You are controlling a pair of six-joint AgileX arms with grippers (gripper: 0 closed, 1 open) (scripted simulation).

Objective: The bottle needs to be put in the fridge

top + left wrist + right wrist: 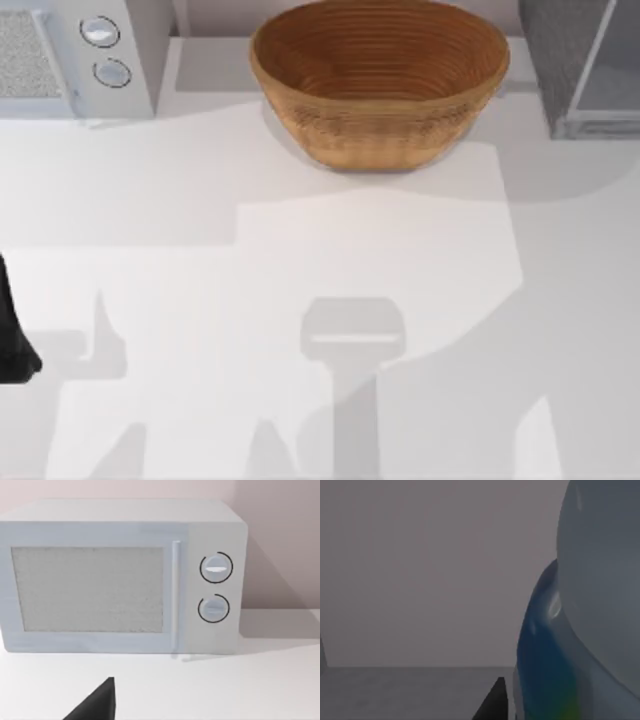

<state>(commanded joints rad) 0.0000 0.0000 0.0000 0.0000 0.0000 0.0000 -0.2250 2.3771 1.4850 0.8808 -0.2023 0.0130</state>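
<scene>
**White counter, basket at the back, bottle close to the right wrist camera**

White counter [300, 280] spreads wide and bare across the top view, crossed by soft grey shadows. At its far edge a brown woven basket [380, 80] sits in the middle. To the basket's left stands a light grey microwave [70, 50] with two round knobs, and in the far right corner stands the fridge [585, 65], dark grey and speckled with a pale framed panel. Basket and fridge are near each other but apart; a strip of counter shows between them.

A dark part of the left arm [12, 335] shows at the left edge of the counter, well apart from everything on it. The left wrist view faces the microwave's door and knobs, with a black fingertip [100, 702] of the left tool low in front; whether that tool is released or clenched cannot be told.

The right wrist view is dim. The bottle [580, 630], clear with a blue band, looms very close beside a black fingertip [495, 700] of the right tool, before a plain grey wall and floor. Whether that tool grasps the bottle cannot be told.
</scene>
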